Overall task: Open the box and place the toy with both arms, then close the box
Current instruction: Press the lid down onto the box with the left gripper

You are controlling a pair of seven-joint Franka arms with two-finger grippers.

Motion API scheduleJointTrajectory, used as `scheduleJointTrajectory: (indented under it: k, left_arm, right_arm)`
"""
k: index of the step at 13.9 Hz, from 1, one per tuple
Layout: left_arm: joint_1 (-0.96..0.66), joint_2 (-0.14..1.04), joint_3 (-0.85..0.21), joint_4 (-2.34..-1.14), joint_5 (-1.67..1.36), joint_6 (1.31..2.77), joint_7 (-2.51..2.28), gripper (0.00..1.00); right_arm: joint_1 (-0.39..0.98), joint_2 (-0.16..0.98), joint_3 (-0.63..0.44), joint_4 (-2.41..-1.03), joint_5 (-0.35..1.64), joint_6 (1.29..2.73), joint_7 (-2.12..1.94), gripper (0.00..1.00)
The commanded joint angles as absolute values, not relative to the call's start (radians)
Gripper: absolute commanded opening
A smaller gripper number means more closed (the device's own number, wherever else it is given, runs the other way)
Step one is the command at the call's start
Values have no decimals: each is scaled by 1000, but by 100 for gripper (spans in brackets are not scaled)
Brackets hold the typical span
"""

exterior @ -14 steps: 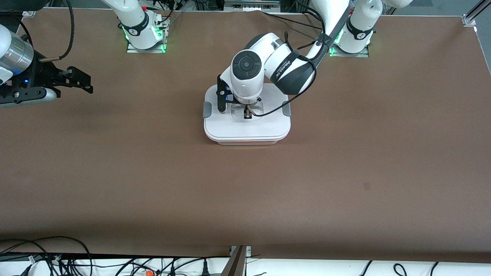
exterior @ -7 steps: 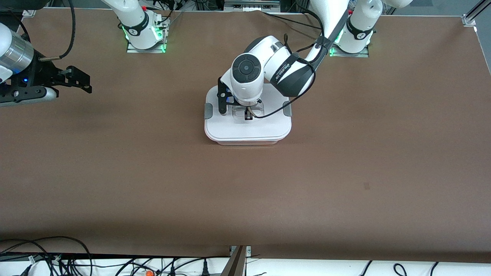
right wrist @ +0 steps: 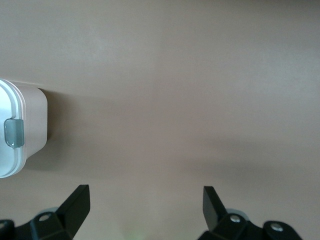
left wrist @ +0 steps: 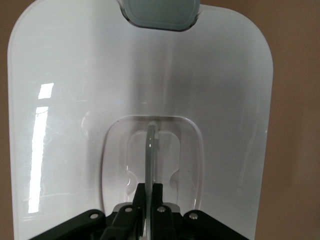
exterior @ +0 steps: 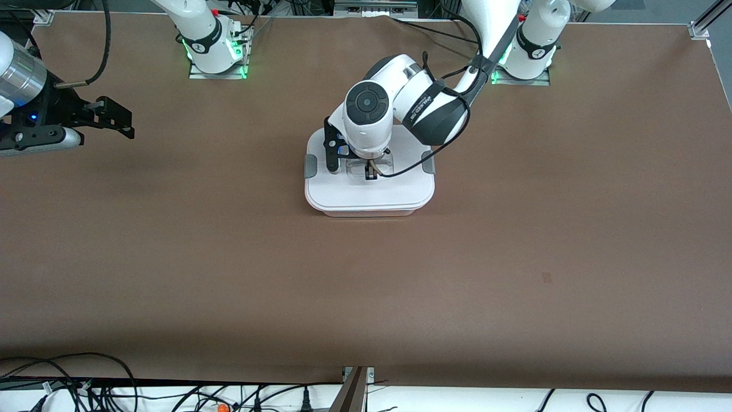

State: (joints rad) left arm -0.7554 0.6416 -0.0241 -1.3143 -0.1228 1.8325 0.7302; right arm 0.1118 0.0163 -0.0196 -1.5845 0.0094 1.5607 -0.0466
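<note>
1. My left gripper (exterior: 369, 171) is clamped on the handle (left wrist: 151, 150) in the lid of the box (exterior: 369, 194), mid-table (exterior: 514, 257).
2. My right gripper (right wrist: 145, 200) waits open over bare brown surface at the right arm's end.

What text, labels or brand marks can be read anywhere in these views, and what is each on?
Black band on the left arm's forearm: white lettering, too small and skewed to read.
Round marks on the black collars of both arm bases: small white symbols, not legible as text.
Box lid with its grey clip: no print.
Left pincer, right pincer: no markings visible.
Brown table: no writing.
</note>
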Motion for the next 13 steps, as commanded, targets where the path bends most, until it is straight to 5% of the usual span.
scheduleJointTrajectory:
  k: [1, 13]
  left_arm:
    - [-764, 672, -21, -1298, -106, 1855, 713, 0]
    - [-779, 683, -21, -1298, -91, 1907, 686, 0]
  right_arm:
    - [106, 21, -17, -1552, -2, 1545, -34, 100]
    - [100, 29, -20, -1552, -2, 1545, -29, 100]
